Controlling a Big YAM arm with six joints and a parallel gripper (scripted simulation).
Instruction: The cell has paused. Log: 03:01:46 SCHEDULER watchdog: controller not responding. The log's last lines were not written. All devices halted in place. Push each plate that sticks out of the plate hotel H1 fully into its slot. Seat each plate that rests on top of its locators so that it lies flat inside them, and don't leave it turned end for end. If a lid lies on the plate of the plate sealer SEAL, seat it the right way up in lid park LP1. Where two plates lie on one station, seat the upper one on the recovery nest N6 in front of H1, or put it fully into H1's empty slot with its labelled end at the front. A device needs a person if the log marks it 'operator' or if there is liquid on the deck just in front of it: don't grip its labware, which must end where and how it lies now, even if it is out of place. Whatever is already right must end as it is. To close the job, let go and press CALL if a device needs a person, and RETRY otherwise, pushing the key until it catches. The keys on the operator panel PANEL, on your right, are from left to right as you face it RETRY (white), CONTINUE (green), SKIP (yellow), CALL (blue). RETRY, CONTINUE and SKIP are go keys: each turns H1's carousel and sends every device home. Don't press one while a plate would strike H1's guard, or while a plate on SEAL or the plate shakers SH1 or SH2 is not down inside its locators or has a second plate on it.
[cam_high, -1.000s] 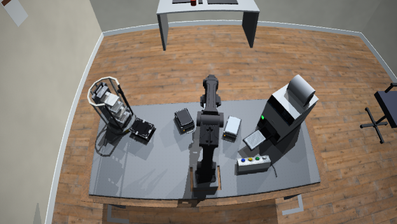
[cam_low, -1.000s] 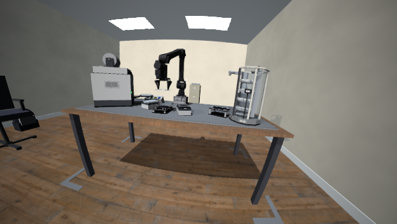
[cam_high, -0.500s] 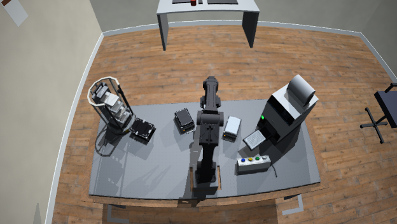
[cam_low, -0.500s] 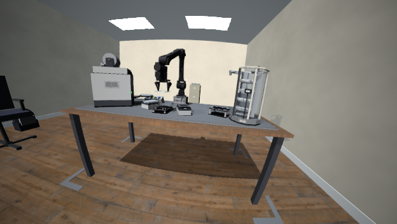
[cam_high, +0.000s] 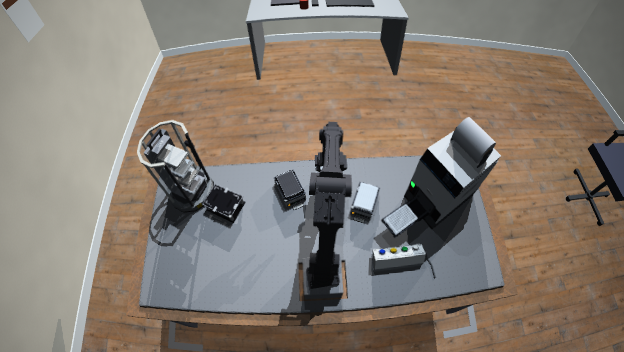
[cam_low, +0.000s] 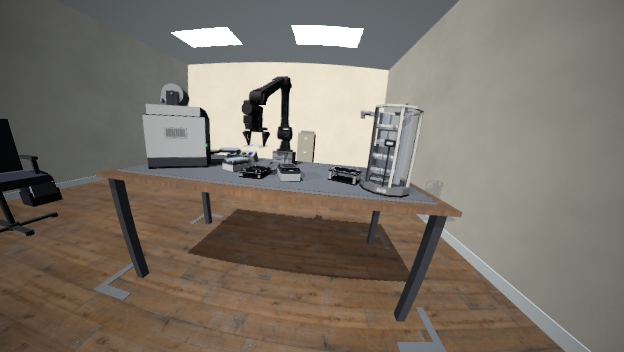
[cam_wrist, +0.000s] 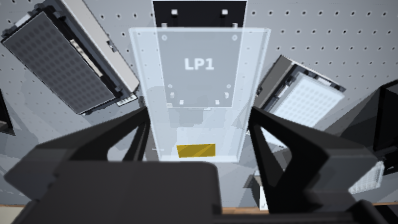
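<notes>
My gripper (cam_wrist: 199, 112) hangs high above the table, also seen in the side view (cam_low: 255, 137). It is shut on a clear lid (cam_wrist: 199, 95) with a yellow label (cam_wrist: 196, 150) at the end near me. Both fingers touch the lid's long sides. Under the lid lies lid park LP1 (cam_wrist: 199, 65), a dark pad with white pegs, seen through the lid. The sealer SEAL (cam_high: 452, 172) has a white plate (cam_high: 400, 218) on its tray. The plate hotel H1 (cam_high: 172, 165) stands at the far left, with nest N6 (cam_high: 224, 202) beside it.
A dark plate on a shaker (cam_wrist: 60, 60) lies left of LP1 and a white plate on a shaker (cam_wrist: 305, 97) lies right of it. The operator panel (cam_high: 398, 256) with its coloured keys sits in front of SEAL. My arm hides LP1 in the overhead view.
</notes>
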